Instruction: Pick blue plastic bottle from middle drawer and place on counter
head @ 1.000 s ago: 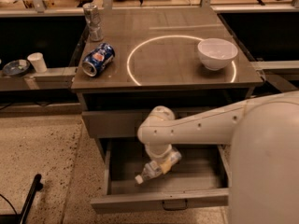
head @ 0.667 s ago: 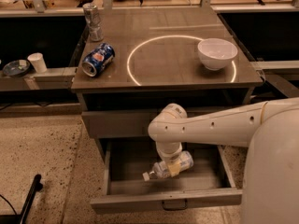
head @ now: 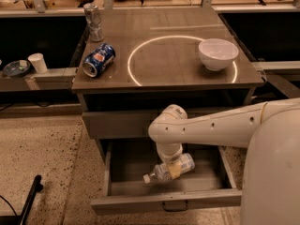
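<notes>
- Jaws clamped across the bottle [head: 162, 173], over the open drawer [head: 140, 201], cap pointing left.
- Above them, the bench [head: 164, 32] carries a bowl [head: 218, 54] rightward, a can [head: 98, 60] leftward.

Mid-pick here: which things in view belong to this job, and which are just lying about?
Job: blue plastic bottle, held by the hand in the open middle drawer; counter.
Lying about: blue soda can, white bowl, upright silvery container, white cup, dark dish.
</notes>
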